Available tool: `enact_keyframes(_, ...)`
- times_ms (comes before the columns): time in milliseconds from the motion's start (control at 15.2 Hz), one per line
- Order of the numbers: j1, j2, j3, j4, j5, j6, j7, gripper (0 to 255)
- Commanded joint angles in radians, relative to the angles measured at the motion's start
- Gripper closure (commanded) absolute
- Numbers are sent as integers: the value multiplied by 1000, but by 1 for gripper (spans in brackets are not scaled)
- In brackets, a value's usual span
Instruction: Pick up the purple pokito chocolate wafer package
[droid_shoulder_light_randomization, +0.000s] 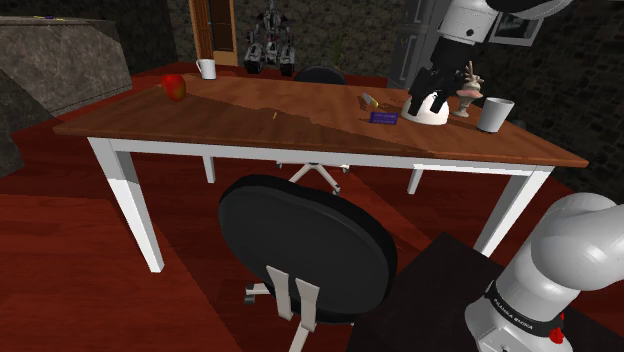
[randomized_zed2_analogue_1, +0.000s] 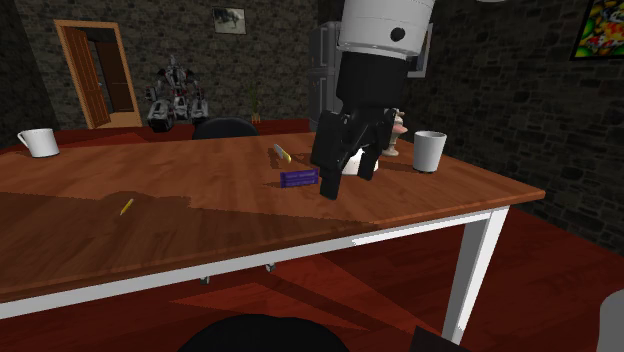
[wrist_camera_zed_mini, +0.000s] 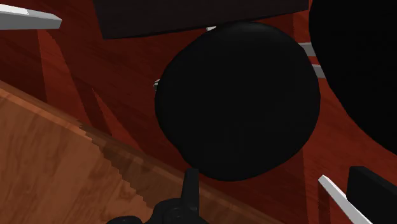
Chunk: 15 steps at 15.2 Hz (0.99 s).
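Observation:
The purple wafer package (droid_shoulder_light_randomization: 382, 117) (randomized_zed2_analogue_1: 299, 178) lies flat on the brown wooden table (droid_shoulder_light_randomization: 250, 125) (randomized_zed2_analogue_1: 200, 225), a small dark-violet bar. My black gripper (droid_shoulder_light_randomization: 430, 102) (randomized_zed2_analogue_1: 347, 178) hangs high by the table's near edge, well short of the package, on its right in the shoulder view and not touching it. Its fingers (randomized_zed2_analogue_1: 327, 180) stand apart, open, with nothing between them. In the wrist view the table's edge (wrist_camera_zed_mini: 76, 159) runs below a black office chair (wrist_camera_zed_mini: 238, 102).
A white rounded object (droid_shoulder_light_randomization: 432, 113) sits behind the gripper, with a small figurine (droid_shoulder_light_randomization: 468, 92) and a white cup (droid_shoulder_light_randomization: 495, 114) (randomized_zed2_analogue_1: 430, 151) past it. A yellow-grey item (droid_shoulder_light_randomization: 369, 100), a pencil (droid_shoulder_light_randomization: 275, 117), an apple (droid_shoulder_light_randomization: 175, 87) and a mug (droid_shoulder_light_randomization: 206, 69) lie further along. The office chair (droid_shoulder_light_randomization: 305, 250) stands at the near edge.

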Motion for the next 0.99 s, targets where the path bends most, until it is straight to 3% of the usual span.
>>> enact_keyframes(0,0,0,0,0,0,0,0,0)
enact_keyframes(528,27,190,-202,99,-89,46,-398,0)
enact_keyframes(924,59,400,-333,253,-98,71,-696,0)
